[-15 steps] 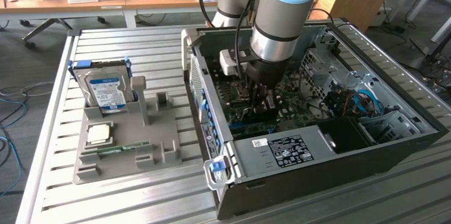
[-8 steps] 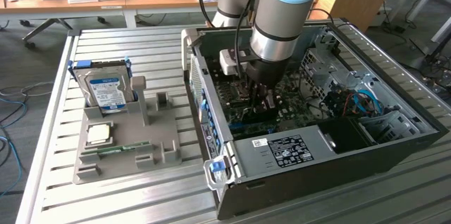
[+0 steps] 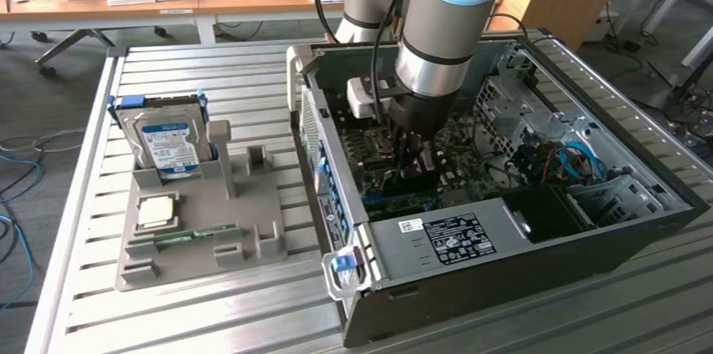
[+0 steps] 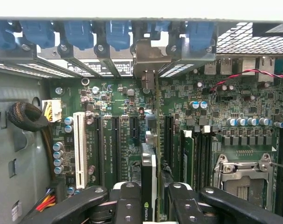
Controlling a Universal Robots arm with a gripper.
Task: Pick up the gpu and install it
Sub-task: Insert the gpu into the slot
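My pincer (image 4: 149, 198) opens around the gpu (image 4: 148, 182) inside the case (image 3: 624, 233).
The card stands edge-on over the motherboard (image 4: 225, 107): thin, dark-faced, green logo, silver bracket toward the blue clips (image 4: 118, 32).

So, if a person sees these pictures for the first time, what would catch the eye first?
Probably the arm reaching down into the open computer case, its gripper opening around the gpu, which stands on edge over the motherboard slots. Next, the grey holder on the exterior view's left, with the hard drive upright in it.
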